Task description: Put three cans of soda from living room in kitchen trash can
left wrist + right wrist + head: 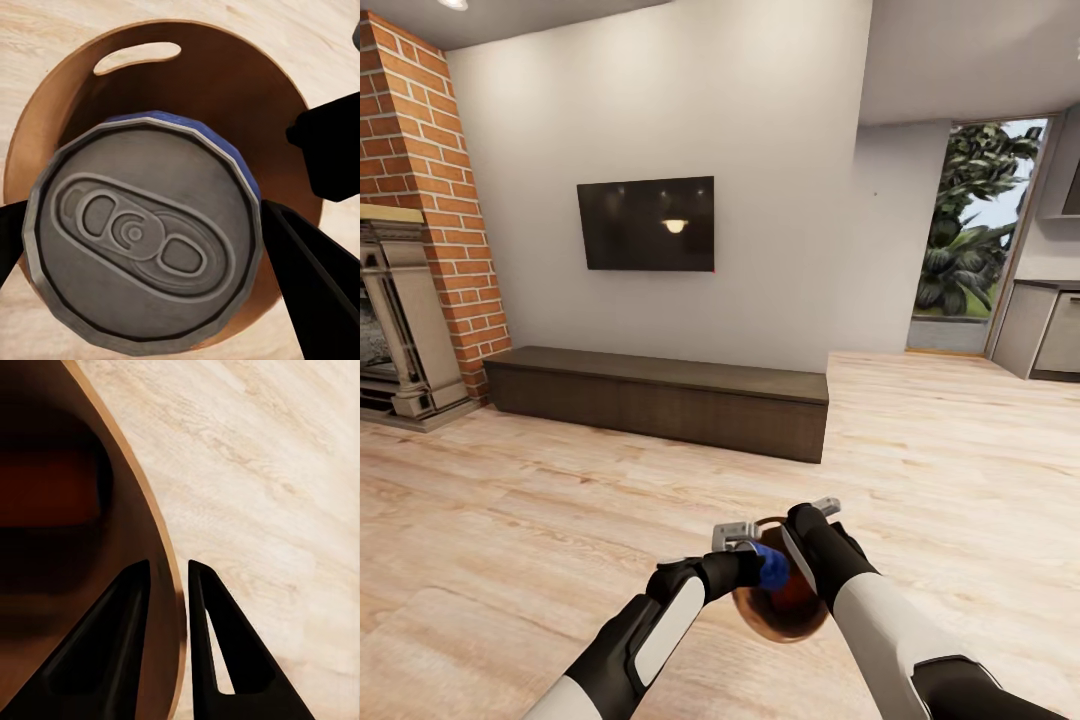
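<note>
Soda can [142, 240] sits clamped in the left gripper [139, 247], top end facing the wrist camera, held directly over the open mouth of the trash can [225, 90]. Trash can is carried by the right gripper [169, 577], fingers pinched on its rim, one inside the wall and one outside. In the head view both arms meet low in front of the robot, blue end of the can just above the bin, wood floor [510, 500] below. Beyond: low dark bench [660, 395], wall TV [646, 224], brick fireplace [420, 220], kitchen cabinets [1050, 335] far right. Step looks like dropping this can in. Next move probably calls for opening the left fingers while the bin is held steady underneath.
</note>
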Controlling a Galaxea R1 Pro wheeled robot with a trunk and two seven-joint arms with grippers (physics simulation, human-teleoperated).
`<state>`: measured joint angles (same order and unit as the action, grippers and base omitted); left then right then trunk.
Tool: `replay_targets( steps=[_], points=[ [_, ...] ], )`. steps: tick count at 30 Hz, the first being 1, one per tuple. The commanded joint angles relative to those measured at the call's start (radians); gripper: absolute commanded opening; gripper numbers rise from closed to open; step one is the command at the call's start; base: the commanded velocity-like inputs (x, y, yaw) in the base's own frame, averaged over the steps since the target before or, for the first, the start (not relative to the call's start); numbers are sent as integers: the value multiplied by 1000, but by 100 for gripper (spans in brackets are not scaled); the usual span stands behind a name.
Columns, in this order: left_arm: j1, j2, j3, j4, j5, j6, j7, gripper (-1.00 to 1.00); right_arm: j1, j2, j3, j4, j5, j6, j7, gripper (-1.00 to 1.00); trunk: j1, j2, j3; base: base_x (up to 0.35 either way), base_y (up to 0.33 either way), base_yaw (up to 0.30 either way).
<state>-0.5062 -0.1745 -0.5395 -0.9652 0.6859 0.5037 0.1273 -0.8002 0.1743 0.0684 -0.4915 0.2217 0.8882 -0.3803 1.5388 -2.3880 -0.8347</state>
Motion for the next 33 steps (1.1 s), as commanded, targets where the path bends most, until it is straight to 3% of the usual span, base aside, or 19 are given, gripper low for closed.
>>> replay_targets(
  steps=[1,27,33],
  points=[
    [0,0,0,1,0,0,0,-100,-1,0,1,-1,5,0,3,-100,0,0,0,0,0,0],
    [0,0,-6,78,-3,-60,-1,-100,-1,0,1,-1,4,-1,11,-100,0,0,0,0,0,0],
    [0,0,-7,82,-3,-64,-2,-100,-1,0,4,-1,5,0,75,-100,0,0,0,0,0,0]
  ],
)
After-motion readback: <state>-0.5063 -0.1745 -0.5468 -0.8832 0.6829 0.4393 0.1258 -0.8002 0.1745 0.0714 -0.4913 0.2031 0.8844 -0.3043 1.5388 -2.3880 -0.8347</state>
